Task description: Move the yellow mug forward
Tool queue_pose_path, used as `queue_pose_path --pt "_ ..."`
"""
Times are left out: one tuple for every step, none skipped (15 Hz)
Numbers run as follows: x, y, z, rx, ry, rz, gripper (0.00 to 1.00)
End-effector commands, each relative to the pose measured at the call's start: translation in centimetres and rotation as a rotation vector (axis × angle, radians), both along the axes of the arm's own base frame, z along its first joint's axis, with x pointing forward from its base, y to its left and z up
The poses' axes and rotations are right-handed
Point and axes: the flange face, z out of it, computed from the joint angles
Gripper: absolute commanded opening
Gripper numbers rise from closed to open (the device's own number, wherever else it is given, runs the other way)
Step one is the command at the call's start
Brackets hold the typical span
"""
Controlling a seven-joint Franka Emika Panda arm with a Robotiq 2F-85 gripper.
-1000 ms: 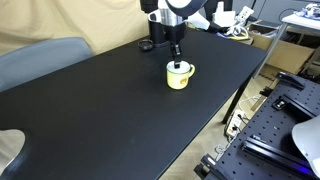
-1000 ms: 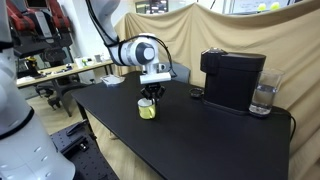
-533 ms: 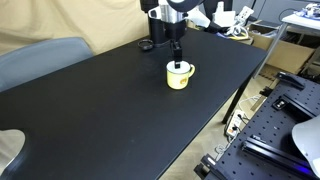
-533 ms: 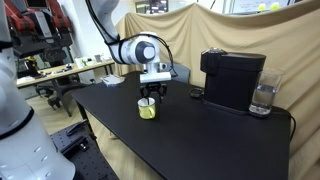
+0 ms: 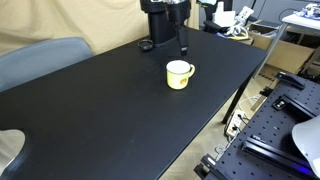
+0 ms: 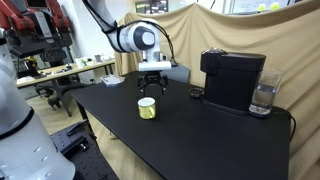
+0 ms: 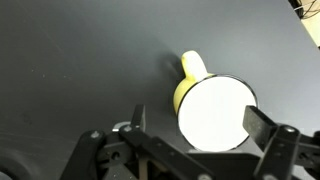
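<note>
The yellow mug [image 5: 179, 74] [image 6: 147, 107] stands upright on the black table [image 5: 100, 115], near its edge in both exterior views. My gripper [image 5: 183, 46] [image 6: 151, 86] hangs open just above it, clear of the rim, holding nothing. In the wrist view the mug [image 7: 213, 112] fills the space below the gripper [image 7: 200, 122]. Its handle [image 7: 193, 66] points away toward the top of the picture. The two fingers [image 7: 262, 125] stand wide apart on either side of its pale inside.
A black coffee machine [image 6: 232, 80] with a glass [image 6: 262, 98] beside it stands on the table. A small dark round object [image 5: 146, 45] lies behind the mug. The table edge [image 5: 235, 95] drops off close by, and a grey chair [image 5: 40, 60] sits at the far side.
The gripper has opened, let go of the mug's rim and risen above it. The mug has stayed where it was.
</note>
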Motion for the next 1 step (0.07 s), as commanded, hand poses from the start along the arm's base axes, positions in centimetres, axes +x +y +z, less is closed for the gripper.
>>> queue_pose_path --pt "0.32 -0.75 2.12 -0.014 0.040 -0.014 1.00"
